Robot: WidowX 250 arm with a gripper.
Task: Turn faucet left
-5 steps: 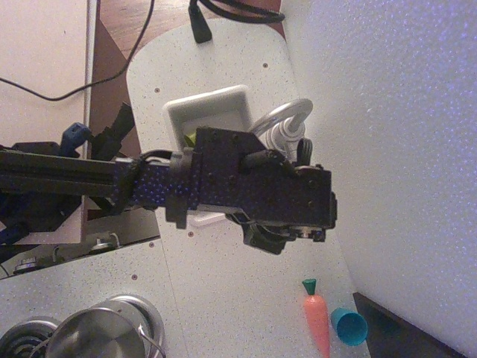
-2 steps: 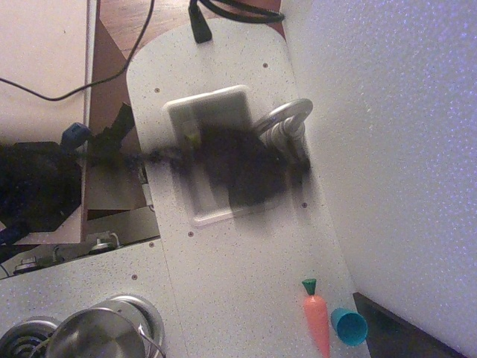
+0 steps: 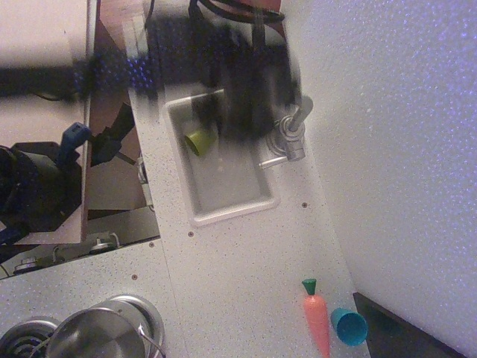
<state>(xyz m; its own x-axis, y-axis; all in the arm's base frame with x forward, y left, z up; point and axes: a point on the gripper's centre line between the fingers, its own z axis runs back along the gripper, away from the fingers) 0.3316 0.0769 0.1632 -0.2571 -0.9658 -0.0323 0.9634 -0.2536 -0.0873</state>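
Observation:
The silver faucet (image 3: 292, 138) stands at the right rim of the white sink (image 3: 232, 215), its thin lever sticking out toward the basin. Its spout rises toward the top of the frame and runs under my arm, so its arch is mostly hidden. My gripper (image 3: 256, 93) is a dark motion-blurred mass over the sink's far end and the spout. The blur hides its fingers, so I cannot tell whether it is open or touching the spout.
A small green cup (image 3: 197, 140) lies in the sink. A toy carrot (image 3: 317, 322) and a blue cup (image 3: 348, 327) lie on the counter at the lower right. A steel pot (image 3: 97, 335) sits at the lower left. A white wall runs along the right.
My arm has swung fast from over the middle of the sink toward the top of the frame. The sink basin, green cup and faucet base are now uncovered. The spout's arch has swung toward the top.

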